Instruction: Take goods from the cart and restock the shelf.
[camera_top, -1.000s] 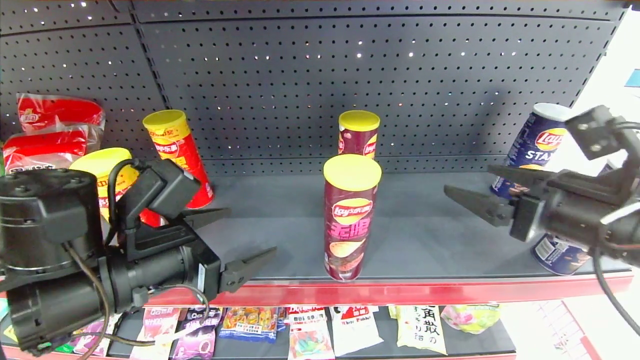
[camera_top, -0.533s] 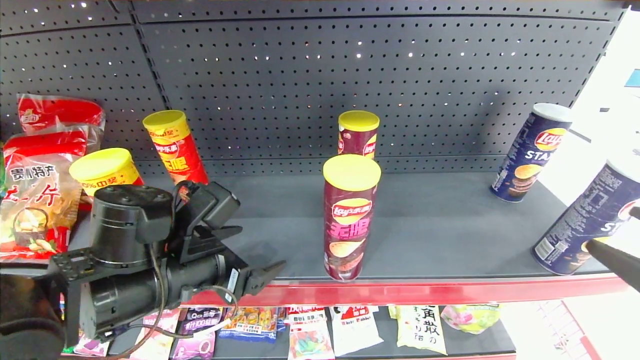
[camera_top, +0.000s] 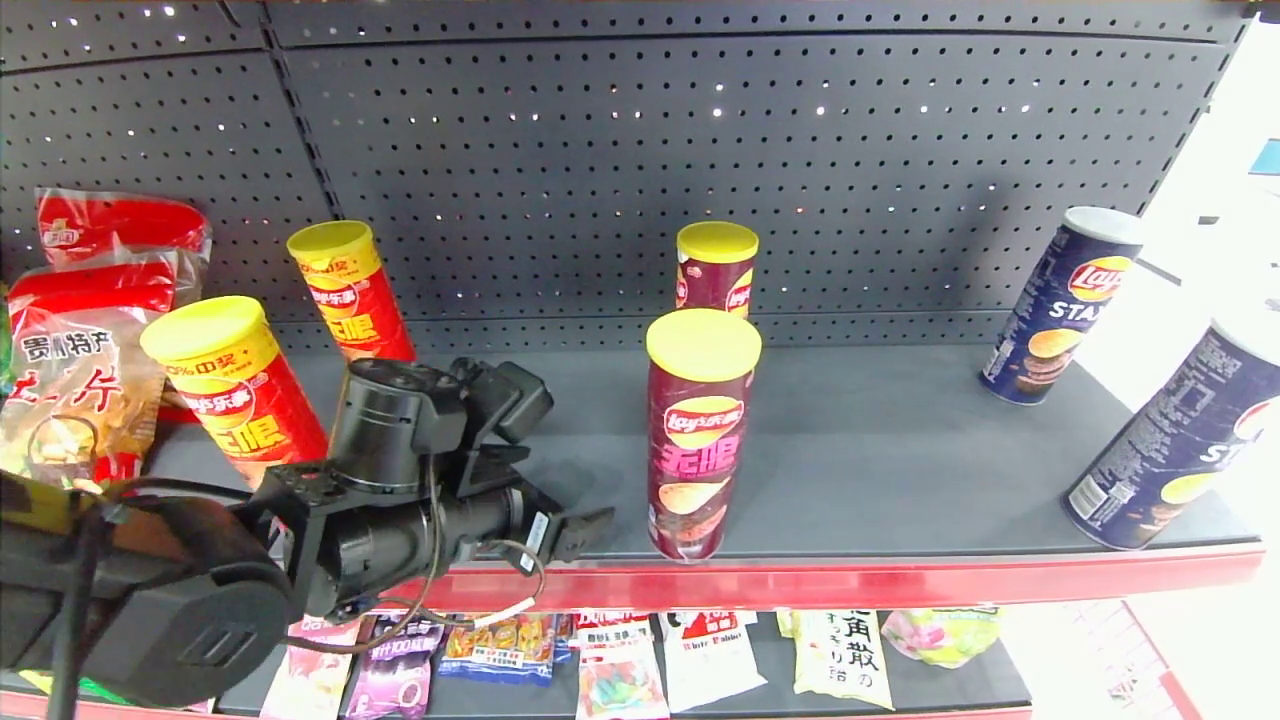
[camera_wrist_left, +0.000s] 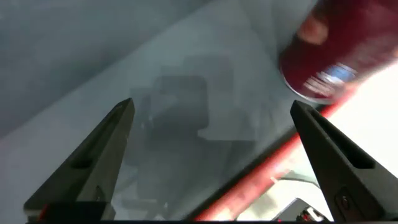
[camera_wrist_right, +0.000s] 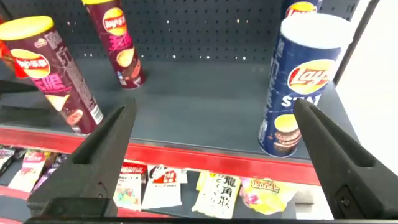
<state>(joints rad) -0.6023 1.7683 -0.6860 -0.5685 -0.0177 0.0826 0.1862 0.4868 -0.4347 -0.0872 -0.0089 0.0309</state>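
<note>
Left claw (camera_top: 550, 495) hovers low over the dark grey metal shelf (camera_top: 880, 450), just left of the near maroon cardboard crisp tube with the yellow lid (camera_top: 700, 440), jaws spread wide and empty. Right claw (camera_wrist_right: 214, 109) hangs off the shelf's near edge, likewise spread and empty. That tube stands upright at the front, label outward for shoppers, so a fresh pick looks due

The left arm (camera_top: 380, 545) is matte black, built of round drum-shaped joints, with a boxy camera (camera_top: 515, 395) at the wrist, thin black cables (camera_top: 425, 610) and a white label (camera_top: 540, 528). The left gripper (camera_wrist_left: 212, 107) and right gripper (camera_wrist_right: 214, 107) have black, flat, wedge-shaped jaws.
</note>
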